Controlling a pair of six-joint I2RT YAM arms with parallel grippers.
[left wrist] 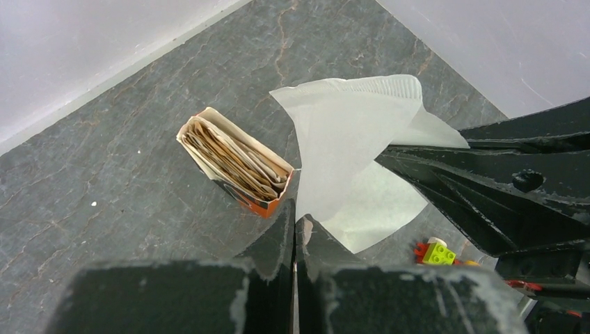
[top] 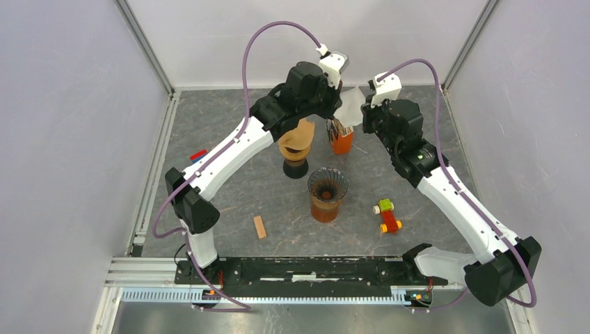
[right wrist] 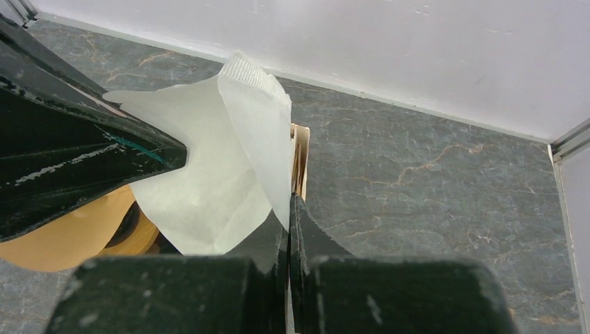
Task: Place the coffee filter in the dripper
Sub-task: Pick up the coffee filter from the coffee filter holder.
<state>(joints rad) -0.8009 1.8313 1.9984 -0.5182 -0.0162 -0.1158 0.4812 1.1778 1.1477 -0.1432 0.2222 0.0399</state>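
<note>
A white paper coffee filter [top: 353, 104] hangs in the air at the back of the table, stretched between both grippers. My left gripper [left wrist: 296, 214] is shut on one edge of the coffee filter [left wrist: 348, 139]. From the other side my right gripper [right wrist: 289, 209] is shut on another edge of the coffee filter [right wrist: 209, 174]. Just beneath stands the orange box of brown filters [left wrist: 236, 160]. The dripper [top: 327, 186], a dark ribbed cone on an amber glass, stands nearer the arms, in the middle of the table. In the top view the left gripper [top: 341, 103] and right gripper [top: 365, 111] almost meet.
A tan wooden shape on a black base [top: 296, 146] stands left of the box, under the left arm. Toy bricks [top: 386, 216] lie right of the dripper. A small wooden block [top: 259, 227] lies front left. White walls close in the back and sides.
</note>
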